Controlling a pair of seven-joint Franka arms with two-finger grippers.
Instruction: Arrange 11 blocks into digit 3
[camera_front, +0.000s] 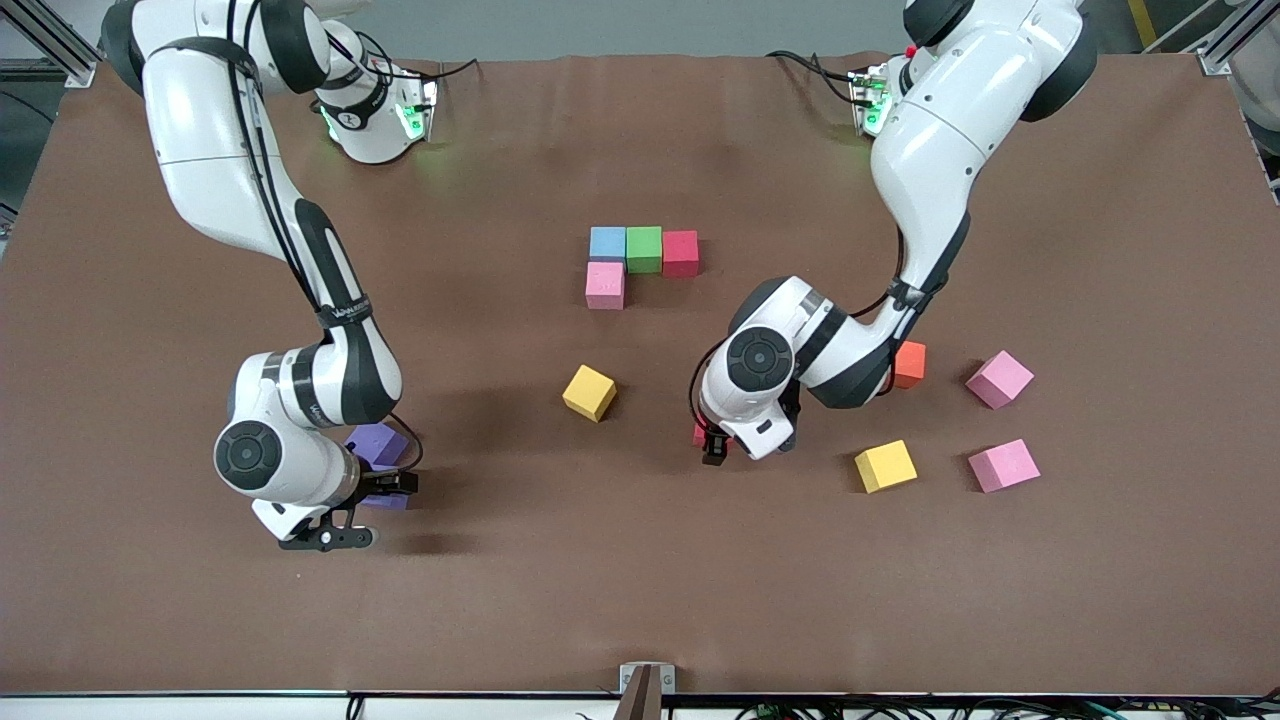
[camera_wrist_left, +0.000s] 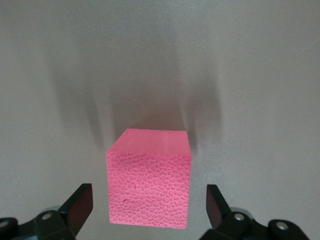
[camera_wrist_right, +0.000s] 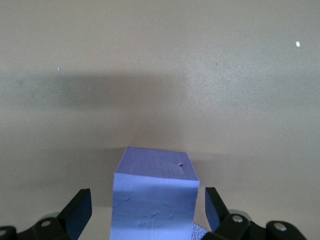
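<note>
Judging by four blocks (camera_front: 640, 262) joined at upper centre of the desk (camera_front: 1100, 600), little is done: seven remain scattered lower, the spread left tool (camera_wrist_left: 149, 207) straddling a pink one (camera_wrist_left: 149, 181), the spread right tool (camera_wrist_right: 148, 207) a purple one (camera_wrist_right: 152, 200).

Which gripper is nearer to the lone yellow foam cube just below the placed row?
Left. The left gripper is low beside the yellow foam cube, toward the left arm's end; the right gripper is clearly farther off, toward the right arm's end.

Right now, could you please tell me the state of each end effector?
Left end effector: open, fingers either side of a pink block, not gripping.
Right end effector: open, straddling a purple block.
</note>
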